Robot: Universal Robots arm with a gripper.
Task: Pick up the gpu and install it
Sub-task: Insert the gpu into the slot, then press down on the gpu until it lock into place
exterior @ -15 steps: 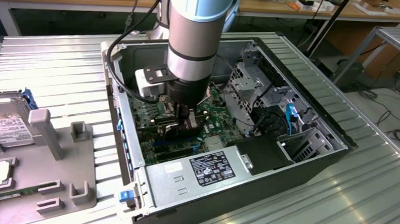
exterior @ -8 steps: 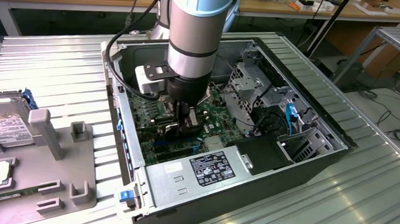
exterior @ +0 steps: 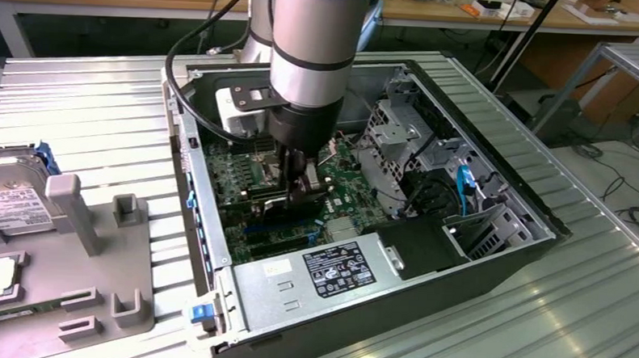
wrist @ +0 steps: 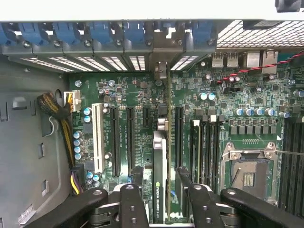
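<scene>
We make out "NVIDIA" on the gpu (wrist: 159, 190) label; print on the power supply (exterior: 332, 270) sticker is too small to read.

arm (exterior: 312, 41): reaching steeply down, wrist near vertical | gripper (wrist: 162, 183): pointed straight down, jaws spread apart | fingers (wrist: 189, 183): flanking a gap, not clamped, dark links angled inward
</scene>
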